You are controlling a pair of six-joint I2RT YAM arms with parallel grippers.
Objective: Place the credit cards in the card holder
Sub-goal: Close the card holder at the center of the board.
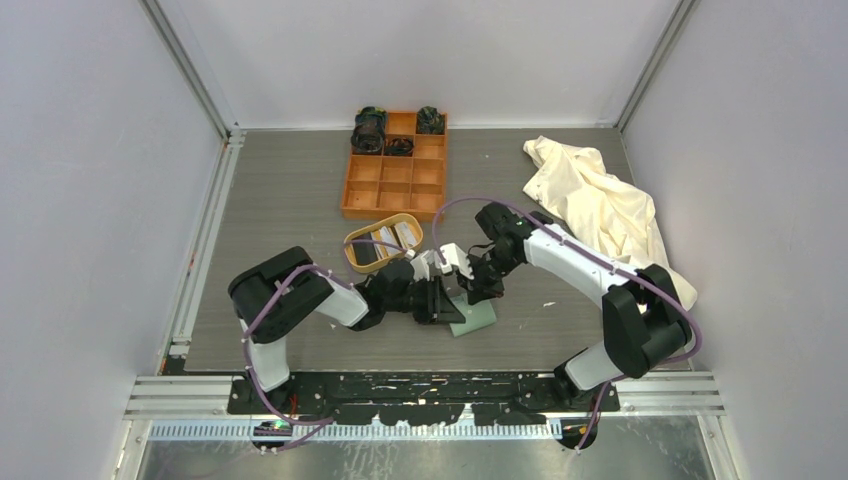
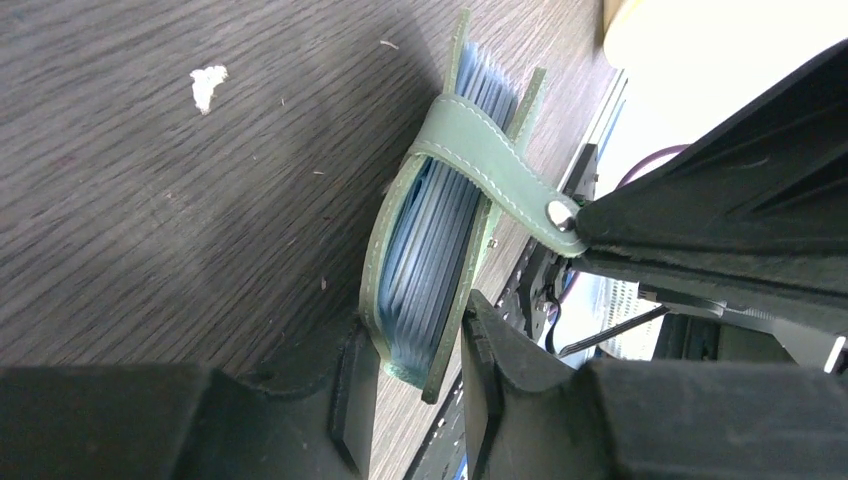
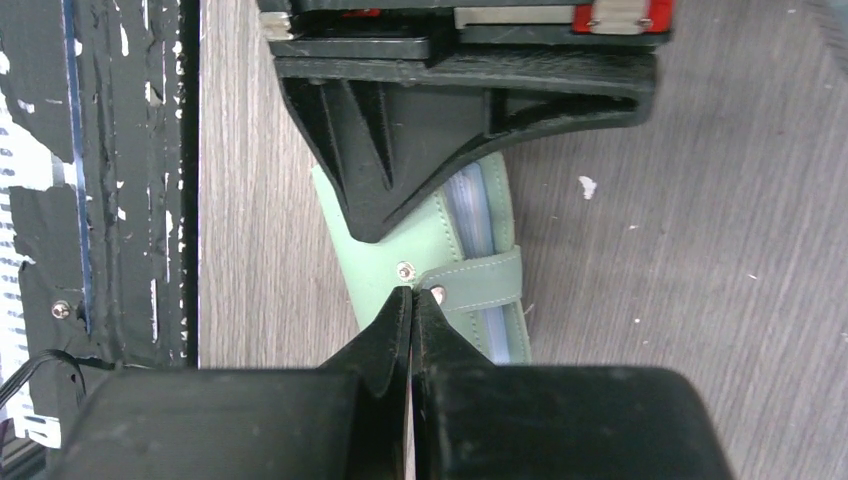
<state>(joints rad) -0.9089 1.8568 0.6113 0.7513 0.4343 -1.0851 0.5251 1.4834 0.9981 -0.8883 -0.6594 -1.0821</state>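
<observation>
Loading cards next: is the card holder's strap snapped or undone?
Undone. The strap end, snap showing, sits off the stud on the card holder cover, pinched by the right tool.

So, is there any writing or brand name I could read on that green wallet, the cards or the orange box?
No readable text anywhere.
On the wallet: plain stitching and a metal snap, no lettering.
On the cards in the tray: too small to tell.
On the orange box: no label visible.
</observation>
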